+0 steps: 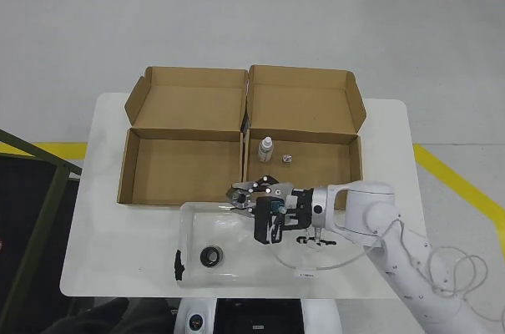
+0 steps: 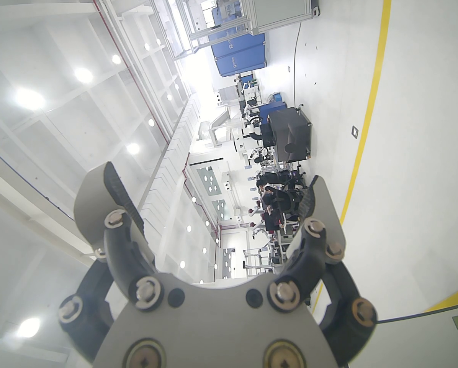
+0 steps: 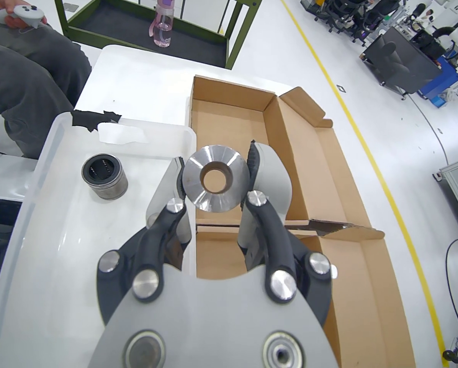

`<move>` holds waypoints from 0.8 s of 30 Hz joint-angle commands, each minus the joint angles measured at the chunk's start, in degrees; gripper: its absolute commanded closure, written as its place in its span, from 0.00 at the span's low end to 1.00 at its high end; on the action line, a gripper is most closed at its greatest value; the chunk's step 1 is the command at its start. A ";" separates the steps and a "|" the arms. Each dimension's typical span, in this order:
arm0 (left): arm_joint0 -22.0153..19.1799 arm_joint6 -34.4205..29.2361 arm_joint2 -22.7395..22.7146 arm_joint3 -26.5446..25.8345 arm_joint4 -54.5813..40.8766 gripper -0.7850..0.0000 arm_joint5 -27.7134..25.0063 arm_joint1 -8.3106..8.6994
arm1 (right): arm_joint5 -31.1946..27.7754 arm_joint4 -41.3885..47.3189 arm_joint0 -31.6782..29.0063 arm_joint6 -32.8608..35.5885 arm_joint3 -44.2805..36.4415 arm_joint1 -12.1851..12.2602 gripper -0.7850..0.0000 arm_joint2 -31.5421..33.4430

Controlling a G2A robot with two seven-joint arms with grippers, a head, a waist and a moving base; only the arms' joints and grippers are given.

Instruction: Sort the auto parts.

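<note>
Right gripper (image 3: 216, 173) clamped across the rim of the steel bushing (image 3: 198, 199). I judge it heavy, rigid, polished-slick: wants a firm, centred squeeze.

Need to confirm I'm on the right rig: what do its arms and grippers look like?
The right arm is white with rounded links and a thin white cable looped by its black wrist. Both the right gripper and left gripper have a grey base plate, black linkages with silver screws, and grey fingers with ribbed black pads.
</note>
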 commanded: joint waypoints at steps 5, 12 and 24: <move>0.00 0.00 0.00 0.00 0.00 0.00 0.00 0.00 | 0.19 0.89 1.21 -1.84 2.41 0.04 1.00 0.76; 0.00 0.00 0.00 0.00 0.00 0.00 0.00 0.00 | 1.81 2.95 6.11 -3.05 8.35 -0.88 1.00 -1.74; 0.00 0.00 0.00 0.00 0.00 0.00 0.00 0.00 | 4.88 5.43 16.78 2.89 18.34 -3.49 1.00 -9.01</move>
